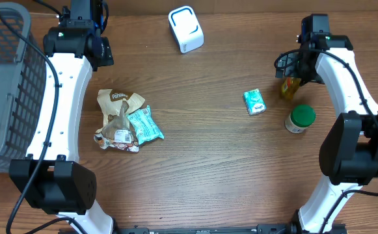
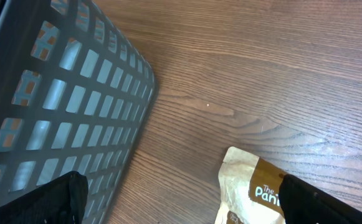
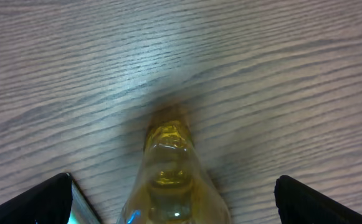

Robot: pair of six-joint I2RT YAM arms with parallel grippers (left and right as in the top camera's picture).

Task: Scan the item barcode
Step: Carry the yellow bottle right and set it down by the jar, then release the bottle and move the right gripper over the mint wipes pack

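At the table's right side, the right gripper (image 1: 295, 70) stands spread wide either side of the clear plastic bottle of amber liquid (image 3: 168, 168), gripping nothing. It should close squarely on the body, leaving the barcode facing the white-and-blue boxy scanner (image 1: 186, 29).

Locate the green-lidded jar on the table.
In the overhead view the green-lidded jar stands on the right side of the table, just nearer the robot than the amber bottle, with the small teal box to its left.

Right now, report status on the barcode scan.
Left gripper open, beside basket. Right gripper open, straddling yellow bottle, not gripping. White scanner apart, nothing between.
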